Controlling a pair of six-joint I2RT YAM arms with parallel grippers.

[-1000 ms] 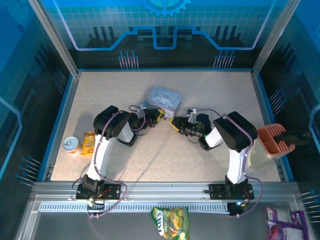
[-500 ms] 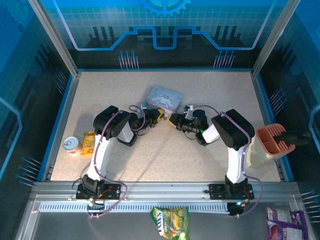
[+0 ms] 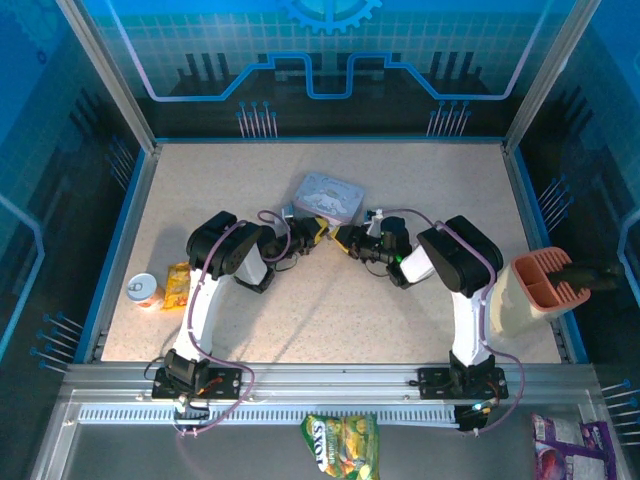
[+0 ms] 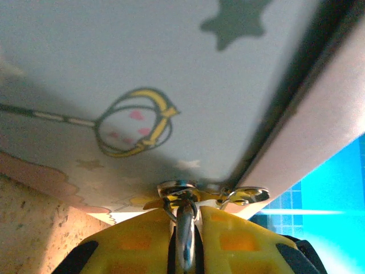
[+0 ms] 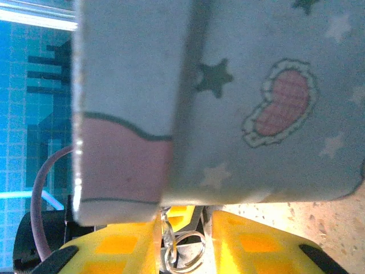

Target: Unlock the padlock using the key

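The grey tin (image 3: 328, 195) lies at the table's middle back, and both grippers meet at its front edge. My left gripper (image 3: 318, 232) is shut on the padlock's thin silver shackle (image 4: 186, 231), pinched between its yellow fingers (image 4: 128, 242) right under the tin's wall (image 4: 142, 74). The lock's dark body is hard to make out there. My right gripper (image 3: 343, 240) faces it from the right, almost touching. Between its yellow fingers (image 5: 114, 248) sits the thin silver key (image 5: 166, 225) with its ring (image 5: 187, 254), just below the tin (image 5: 256, 85).
A small can (image 3: 144, 290) and a yellow packet (image 3: 177, 285) lie at the left edge. An orange and beige container (image 3: 540, 285) sits at the right edge. A snack bag (image 3: 340, 445) and a purple bag (image 3: 565, 445) lie in front of the table.
My right gripper has slid left toward the left gripper, closing the gap between them. The left arm and the tin have stayed put.
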